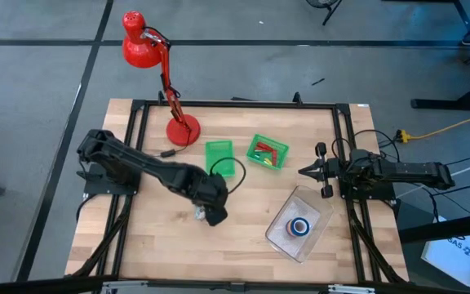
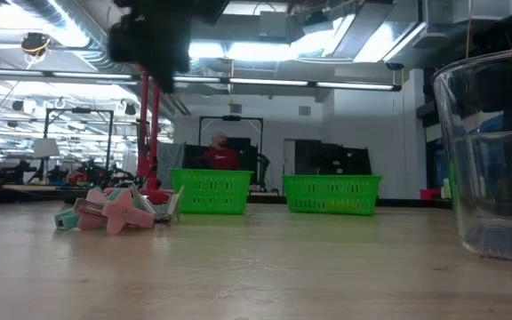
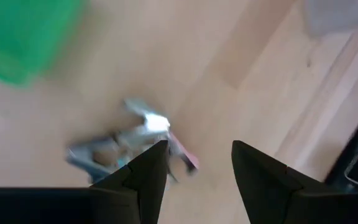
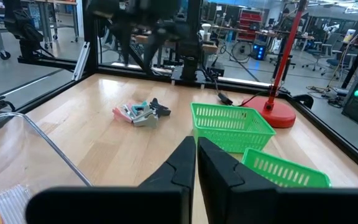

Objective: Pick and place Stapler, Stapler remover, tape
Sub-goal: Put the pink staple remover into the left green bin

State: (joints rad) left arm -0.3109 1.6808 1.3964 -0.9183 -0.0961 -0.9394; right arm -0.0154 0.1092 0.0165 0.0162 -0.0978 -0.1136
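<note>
We are working over the wooden table (image 1: 161, 245) with the left arm reaching to its middle, its left gripper (image 3: 194, 165) hovering open and empty above the small pink-and-grey stapler pieces (image 4: 138, 112), while the right gripper (image 4: 196, 163) is waiting closed at the right edge. We are judging that centring the open fingers over one piece, then descending straight, matters most. The tape (image 1: 299, 227) is sitting in the clear container (image 1: 317, 204), right of centre.

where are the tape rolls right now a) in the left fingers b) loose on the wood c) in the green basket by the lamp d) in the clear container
d: the high view shows the tape rolls lying inside the clear container near the right gripper, and the left gripper is empty.
</note>
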